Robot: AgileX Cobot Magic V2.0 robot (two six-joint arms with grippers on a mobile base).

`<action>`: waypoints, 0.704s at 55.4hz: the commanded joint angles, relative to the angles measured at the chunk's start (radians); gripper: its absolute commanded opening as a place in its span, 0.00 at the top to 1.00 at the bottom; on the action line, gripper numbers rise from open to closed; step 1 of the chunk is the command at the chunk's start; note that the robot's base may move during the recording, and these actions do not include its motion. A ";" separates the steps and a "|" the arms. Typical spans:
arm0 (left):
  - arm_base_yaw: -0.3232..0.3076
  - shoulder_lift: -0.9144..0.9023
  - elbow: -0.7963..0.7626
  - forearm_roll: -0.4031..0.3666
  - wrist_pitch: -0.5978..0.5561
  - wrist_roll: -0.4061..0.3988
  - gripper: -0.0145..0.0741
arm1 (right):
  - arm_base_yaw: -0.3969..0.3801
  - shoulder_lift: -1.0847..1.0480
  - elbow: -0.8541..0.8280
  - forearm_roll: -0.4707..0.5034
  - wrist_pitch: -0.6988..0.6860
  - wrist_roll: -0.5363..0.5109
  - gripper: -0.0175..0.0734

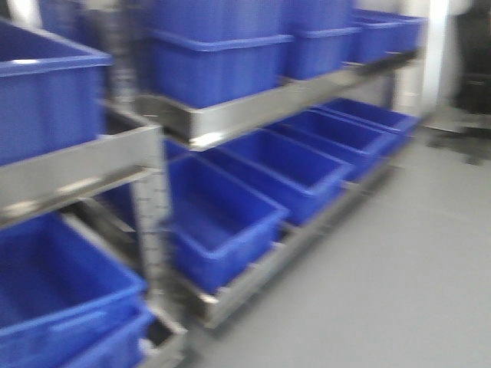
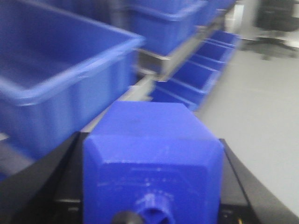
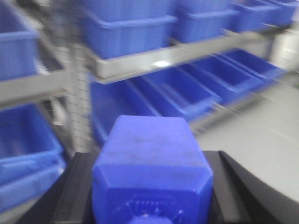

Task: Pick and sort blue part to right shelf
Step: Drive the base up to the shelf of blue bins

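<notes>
Clamping blue part [image 2: 149, 135]; left hand [image 2: 152, 186] faces shelf [image 2: 170, 58]

Grey floor [image 1: 399, 268], dark chair [image 1: 472, 69] (blurred) far right

A saturated blue is being shown by the blue part [image 2: 152, 163] and by the second blue part [image 3: 152, 163], each being framed by black fingers [image 2: 37, 186]. The bins [image 1: 222, 222] are being seen in the same blue, the right shelf [image 1: 253, 107] in silvery grey, the floor [image 1: 399, 276] in pale grey.
</notes>
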 commanded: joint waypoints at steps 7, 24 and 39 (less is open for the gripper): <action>-0.008 0.017 -0.026 0.028 -0.079 -0.008 0.46 | -0.005 0.016 -0.030 0.005 -0.093 -0.001 0.62; -0.008 0.017 -0.026 0.028 -0.079 -0.008 0.46 | -0.005 0.016 -0.030 0.005 -0.093 -0.001 0.62; -0.008 0.017 -0.026 0.028 -0.079 -0.008 0.46 | -0.005 0.016 -0.030 0.005 -0.093 -0.001 0.62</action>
